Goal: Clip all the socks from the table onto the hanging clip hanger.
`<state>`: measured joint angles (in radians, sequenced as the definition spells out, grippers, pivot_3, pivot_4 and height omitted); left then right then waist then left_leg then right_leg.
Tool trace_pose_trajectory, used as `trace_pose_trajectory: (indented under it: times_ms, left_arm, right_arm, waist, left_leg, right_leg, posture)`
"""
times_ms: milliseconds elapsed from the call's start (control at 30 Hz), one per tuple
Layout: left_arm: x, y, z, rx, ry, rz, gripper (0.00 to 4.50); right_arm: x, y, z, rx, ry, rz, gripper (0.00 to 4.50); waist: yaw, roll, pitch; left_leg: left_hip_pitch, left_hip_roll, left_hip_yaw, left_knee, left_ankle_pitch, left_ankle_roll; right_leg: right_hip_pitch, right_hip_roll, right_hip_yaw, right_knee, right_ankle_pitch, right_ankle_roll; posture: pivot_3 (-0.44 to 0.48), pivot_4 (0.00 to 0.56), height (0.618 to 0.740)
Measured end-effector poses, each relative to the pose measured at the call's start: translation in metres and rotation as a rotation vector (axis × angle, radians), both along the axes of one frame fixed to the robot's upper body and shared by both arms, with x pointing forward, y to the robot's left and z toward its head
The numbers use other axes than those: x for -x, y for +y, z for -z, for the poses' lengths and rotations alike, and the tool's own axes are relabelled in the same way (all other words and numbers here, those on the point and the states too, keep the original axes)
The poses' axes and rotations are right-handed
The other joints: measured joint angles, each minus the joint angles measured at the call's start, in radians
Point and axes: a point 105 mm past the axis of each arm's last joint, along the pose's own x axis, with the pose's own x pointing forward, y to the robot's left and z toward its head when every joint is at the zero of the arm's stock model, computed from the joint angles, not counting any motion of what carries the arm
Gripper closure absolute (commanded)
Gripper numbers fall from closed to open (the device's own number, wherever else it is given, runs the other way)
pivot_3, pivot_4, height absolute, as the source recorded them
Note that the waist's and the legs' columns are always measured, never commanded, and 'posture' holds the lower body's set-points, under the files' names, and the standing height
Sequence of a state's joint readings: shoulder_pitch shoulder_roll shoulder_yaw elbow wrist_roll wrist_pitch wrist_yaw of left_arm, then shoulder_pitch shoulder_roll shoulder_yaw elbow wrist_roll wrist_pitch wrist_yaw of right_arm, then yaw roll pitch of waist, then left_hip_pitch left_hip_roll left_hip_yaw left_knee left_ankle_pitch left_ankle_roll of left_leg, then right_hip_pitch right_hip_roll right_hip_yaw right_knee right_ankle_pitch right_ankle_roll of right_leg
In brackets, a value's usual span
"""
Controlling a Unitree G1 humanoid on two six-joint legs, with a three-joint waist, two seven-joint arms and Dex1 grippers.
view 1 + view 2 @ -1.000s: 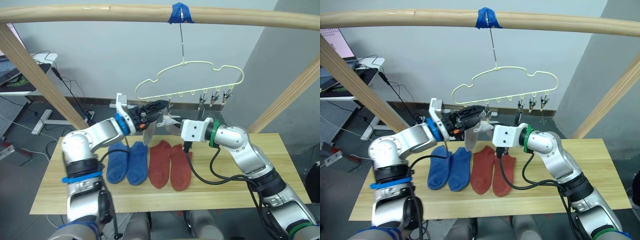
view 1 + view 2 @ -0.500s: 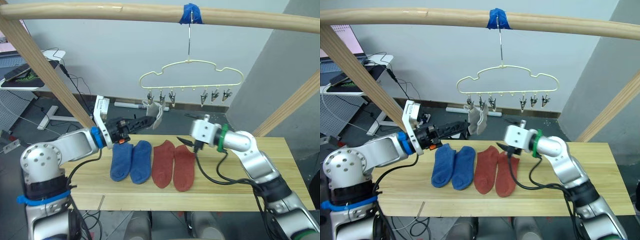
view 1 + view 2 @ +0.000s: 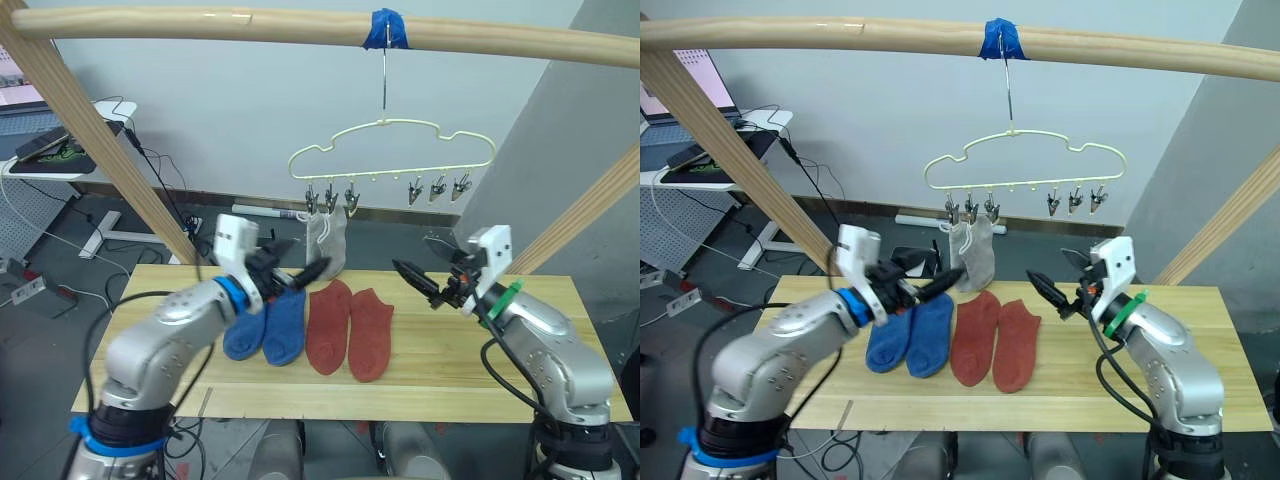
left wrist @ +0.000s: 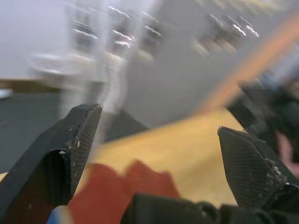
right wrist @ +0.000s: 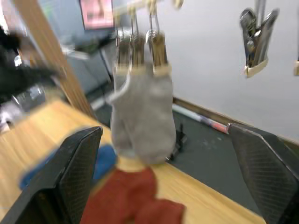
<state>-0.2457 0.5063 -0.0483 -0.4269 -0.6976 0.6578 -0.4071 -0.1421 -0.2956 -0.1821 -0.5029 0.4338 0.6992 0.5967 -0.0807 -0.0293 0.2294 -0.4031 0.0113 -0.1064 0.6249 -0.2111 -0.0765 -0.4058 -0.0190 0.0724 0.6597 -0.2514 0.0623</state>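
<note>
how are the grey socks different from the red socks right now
The grey socks hang side by side from clips at the left end of the clip hanger; the red socks lie flat on the table. The grey pair is clear of the tabletop, the red pair rests on it beside the blue socks. The grey ones are done, the red ones not yet clipped. Both are short pairs, and neither is held by a gripper.
</note>
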Motion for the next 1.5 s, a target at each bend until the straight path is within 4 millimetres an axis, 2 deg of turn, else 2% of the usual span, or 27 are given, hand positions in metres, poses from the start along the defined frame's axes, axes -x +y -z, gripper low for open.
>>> trace_pose_trajectory:
  times_ms: [67, 167, 267, 433, 600, 667, 767, 1067, 1367, 1500]
  left_arm:
    - [-0.001, -0.010, -0.010, 0.019, -0.109, 0.033, 0.56]
    - [-0.010, -0.019, -0.018, 0.019, -0.257, 0.023, 1.46]
    - [-0.017, -0.030, -0.013, 0.013, -0.302, 0.020, 1.46]
    - [-0.026, -0.036, -0.011, -0.009, -0.367, 0.005, 1.46]
    - [-0.054, -0.050, -0.008, 0.009, -0.389, -0.107, 1.46]
    - [-0.060, -0.052, -0.004, -0.009, -0.403, -0.124, 1.46]
    - [-0.066, -0.051, 0.004, -0.036, -0.405, -0.147, 1.46]
    - [-0.075, -0.035, 0.008, -0.036, -0.411, -0.220, 1.46]
    - [-0.082, -0.036, 0.011, -0.028, -0.396, -0.239, 1.46]
    - [-0.089, -0.036, 0.006, -0.028, -0.412, -0.255, 1.46]
  right_arm:
    - [0.005, -0.005, 0.003, 0.023, -0.001, 0.017, 0.00]
    - [0.009, -0.004, 0.004, 0.063, -0.014, 0.029, 0.00]
    - [0.011, 0.003, -0.001, 0.068, -0.037, 0.017, 0.00]
    - [0.011, 0.006, -0.005, 0.054, -0.049, 0.015, 0.00]
    - [0.016, 0.017, -0.013, 0.011, -0.061, -0.086, 0.00]
    - [0.018, 0.021, -0.016, -0.010, -0.067, -0.120, 0.00]
    - [0.018, 0.023, -0.023, -0.024, -0.084, -0.144, 0.00]
    - [0.020, 0.027, -0.029, -0.053, -0.085, -0.189, 0.00]
    - [0.021, 0.029, -0.030, -0.033, -0.082, -0.207, 0.00]
    - [0.023, 0.030, -0.032, -0.034, -0.088, -0.219, 0.00]
  waist:
    - [-0.002, 0.000, 0.000]
    - [-0.006, 0.003, -0.001]
    - [-0.013, 0.003, -0.001]
    - [-0.017, 0.003, -0.001]
    - [-0.018, 0.002, -0.001]
    - [-0.023, 0.002, -0.001]
    - [-0.037, 0.003, -0.001]
    - [-0.038, 0.002, -0.001]
    - [-0.044, 0.002, -0.001]
    - [-0.048, 0.002, -0.001]
  left_leg:
    - [0.000, 0.000, 0.001, 0.000, 0.000, 0.000]
    - [0.002, 0.001, 0.002, 0.000, 0.000, 0.000]
    - [0.002, 0.001, 0.002, 0.001, 0.000, 0.000]
    - [0.001, 0.001, 0.002, 0.001, 0.000, 0.001]
    - [0.001, 0.000, 0.002, 0.002, 0.000, 0.001]
    - [0.001, 0.000, 0.002, 0.002, 0.000, 0.001]
    - [0.001, 0.001, 0.001, 0.001, 0.000, 0.001]
    - [0.001, 0.001, 0.001, 0.002, 0.000, 0.001]
    - [0.001, 0.001, 0.001, 0.002, 0.000, 0.001]
    - [0.001, 0.000, 0.001, 0.002, 0.000, 0.001]
  right_leg:
    - [0.000, 0.000, 0.000, 0.000, 0.000, 0.001]
    - [0.000, 0.000, 0.001, 0.000, -0.001, 0.002]
    - [0.000, 0.001, 0.001, 0.001, -0.001, 0.002]
    - [0.000, 0.001, 0.001, 0.000, 0.000, 0.003]
    - [0.001, 0.001, 0.001, 0.000, 0.000, 0.004]
    - [0.001, 0.001, 0.001, 0.000, 0.000, 0.004]
    - [0.000, 0.001, 0.001, 0.000, 0.000, 0.004]
    - [0.000, 0.001, 0.001, 0.000, 0.000, 0.005]
    - [0.000, 0.001, 0.001, 0.000, 0.000, 0.005]
    - [0.000, 0.001, 0.001, 0.000, 0.000, 0.005]
  posture:
    - [-0.153, 0.172, 0.740]
    - [-0.166, 0.177, 0.740]
    - [-0.170, 0.179, 0.740]
    - [-0.183, 0.186, 0.740]
    - [-0.195, 0.187, 0.740]
    - [-0.199, 0.187, 0.740]
    - [-0.202, 0.186, 0.740]
    - [-0.204, 0.184, 0.740]
    - [-0.215, 0.179, 0.740]
    - [-0.219, 0.177, 0.740]
